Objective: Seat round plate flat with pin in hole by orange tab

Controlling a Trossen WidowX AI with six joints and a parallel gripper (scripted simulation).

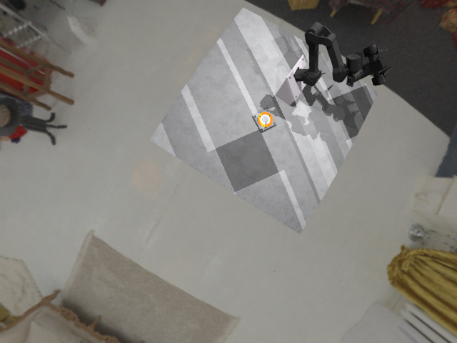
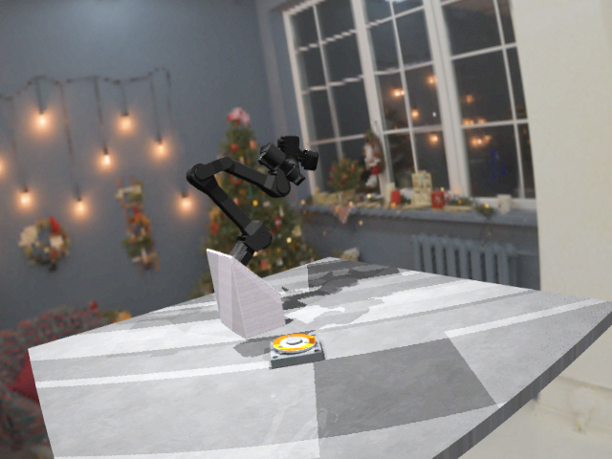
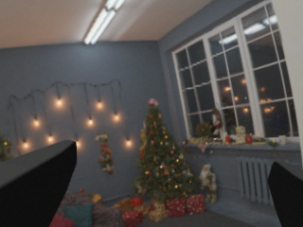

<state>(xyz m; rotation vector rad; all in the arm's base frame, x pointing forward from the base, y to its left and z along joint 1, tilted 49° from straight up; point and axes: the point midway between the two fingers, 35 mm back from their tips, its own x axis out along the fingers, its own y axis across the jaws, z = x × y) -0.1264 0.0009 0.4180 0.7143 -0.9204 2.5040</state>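
Open air above round plate [image 2: 294, 342], white wedge block [image 2: 245, 301] just behind — nearest obstacle

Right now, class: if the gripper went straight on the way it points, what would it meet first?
Probably nothing nearby. The open gripper points away from the plate, into the room; the wrist view shows only distant furnishings.

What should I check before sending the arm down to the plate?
1. Jaws open wide, nothing between them: ok.
2. Gripper high, away from the plate: ok.
3. Wrist camera sees the plate: not ok, it faces the room.
4. Descent path: the wedge block stands between arm base and plate; not ok until routed round.
5. Orange tab and pin position: cannot tell, too small here.
6. Plate lying flat on the base: cannot tell.
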